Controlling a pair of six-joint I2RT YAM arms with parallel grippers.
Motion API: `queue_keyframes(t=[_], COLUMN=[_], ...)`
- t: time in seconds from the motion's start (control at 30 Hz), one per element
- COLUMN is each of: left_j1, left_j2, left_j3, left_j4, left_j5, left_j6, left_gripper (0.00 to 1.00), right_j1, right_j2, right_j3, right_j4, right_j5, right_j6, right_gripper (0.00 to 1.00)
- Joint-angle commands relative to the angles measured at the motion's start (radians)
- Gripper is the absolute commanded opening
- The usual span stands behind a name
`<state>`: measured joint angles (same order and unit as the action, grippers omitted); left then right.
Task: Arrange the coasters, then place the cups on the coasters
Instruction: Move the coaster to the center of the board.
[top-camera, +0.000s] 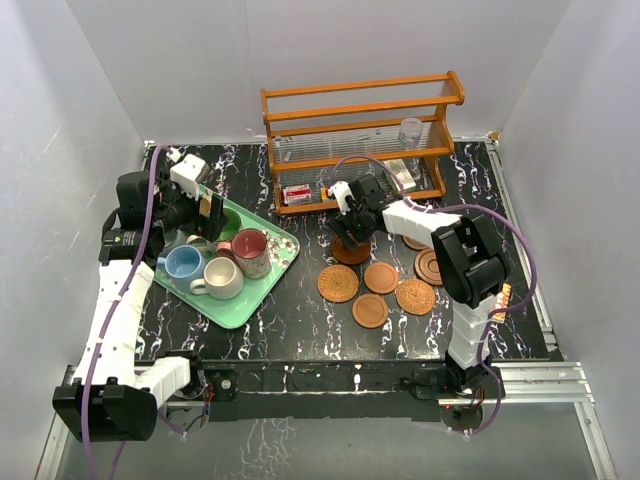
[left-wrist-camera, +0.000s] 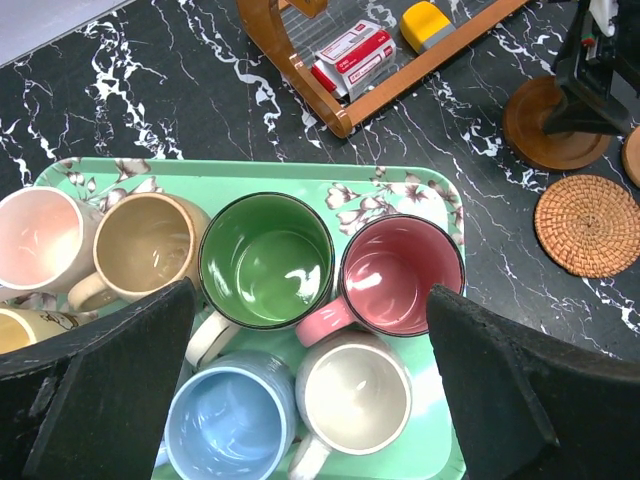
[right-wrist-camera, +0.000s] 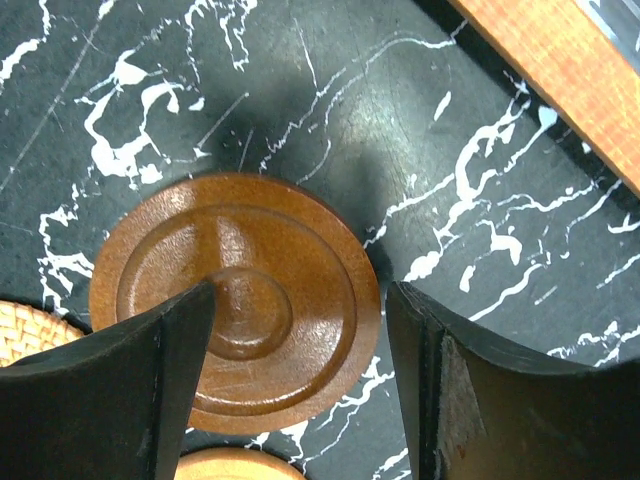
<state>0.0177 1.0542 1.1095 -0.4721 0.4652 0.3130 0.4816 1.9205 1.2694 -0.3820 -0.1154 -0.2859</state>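
Note:
Several cups stand packed on a green tray (left-wrist-camera: 250, 172): green (left-wrist-camera: 265, 260), pink (left-wrist-camera: 403, 275), cream (left-wrist-camera: 353, 393), light blue (left-wrist-camera: 230, 420) and tan (left-wrist-camera: 150, 245). My left gripper (left-wrist-camera: 315, 390) hangs open above them, holding nothing. Right of the tray, several coasters lie flat on the black marble table, woven (top-camera: 338, 283) and smooth (top-camera: 380, 277) ones among them. My right gripper (right-wrist-camera: 300, 330) is low over a dark brown ringed coaster (right-wrist-camera: 235, 300). One finger is over the disc's middle and the other stands past its right edge with a gap, so the jaws are open.
A wooden rack (top-camera: 360, 130) stands at the back with a clear glass tumbler (top-camera: 410, 130) and a small red-and-white box (top-camera: 297, 193) on it. Its orange edge (right-wrist-camera: 560, 80) runs close to the right gripper. More coasters (top-camera: 430, 265) lie beside the right arm.

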Motion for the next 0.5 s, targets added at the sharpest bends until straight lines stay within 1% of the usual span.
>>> queue_keyframes(t=[0.0,0.33,0.47], left_j1=[0.005,0.006,0.005], left_j2=[-0.022,-0.019,-0.019], left_j3=[-0.011,-0.021,-0.023], left_j4=[0.016,0.018,0.018], left_j5=[0.035,0.041,0.041], left_j6=[-0.006,-0.004,-0.002], left_gripper=[0.99,0.99,0.99], right_j1=[-0.001,0.012,0.011], right_j2=[0.059,0.135,0.106], right_j3=[0.062,0.156,0.158], right_j4=[-0.022,-0.045,-0.058], right_j5=[-0.043,-0.073,-0.067], right_j6=[0.022,0.050,0.044], right_gripper=[0.66,0.64,0.66])
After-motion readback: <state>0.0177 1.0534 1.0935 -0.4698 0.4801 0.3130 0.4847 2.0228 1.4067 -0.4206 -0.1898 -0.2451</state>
